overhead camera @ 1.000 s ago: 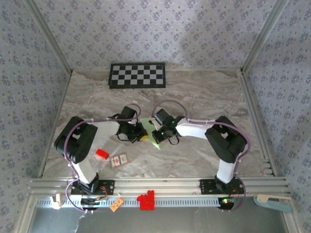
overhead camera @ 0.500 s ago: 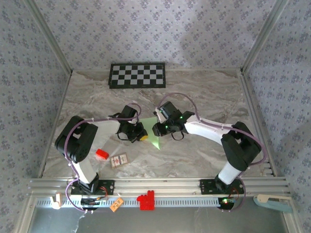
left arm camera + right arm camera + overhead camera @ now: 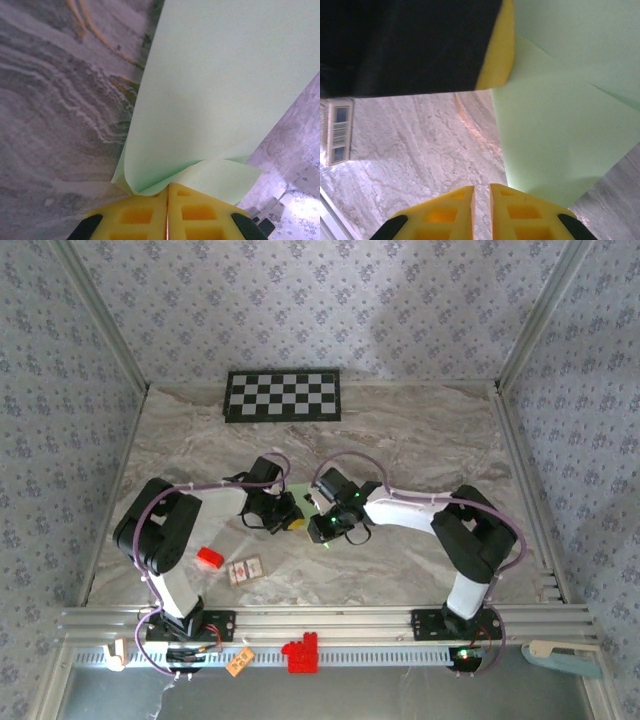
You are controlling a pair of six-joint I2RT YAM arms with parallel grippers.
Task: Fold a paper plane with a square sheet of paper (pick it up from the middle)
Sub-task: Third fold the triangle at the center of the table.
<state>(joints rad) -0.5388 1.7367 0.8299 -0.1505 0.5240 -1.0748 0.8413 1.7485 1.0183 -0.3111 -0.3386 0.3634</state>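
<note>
Left wrist: L hand (image 3: pixel 167 186) clamps green paper (image 3: pixel 220 90); right wrist: R hand (image 3: pixel 481 189) slightly ajar.

Marbled table (image 3: pixel 420 430), checkerboard panel (image 3: pixel 282 396) at back, red block (image 3: pixel 209 559), small card (image 3: pixel 246 570) beside it

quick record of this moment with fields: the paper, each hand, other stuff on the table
paper: pale green sheet, partly folded, a flap curling at the pinched edge
left hand: shut on the sheet's edge
right hand: slightly open, narrow gap, beside the sheet's corner, holding nothing
elsewhere: red block, small card, checkerboard panel
</note>
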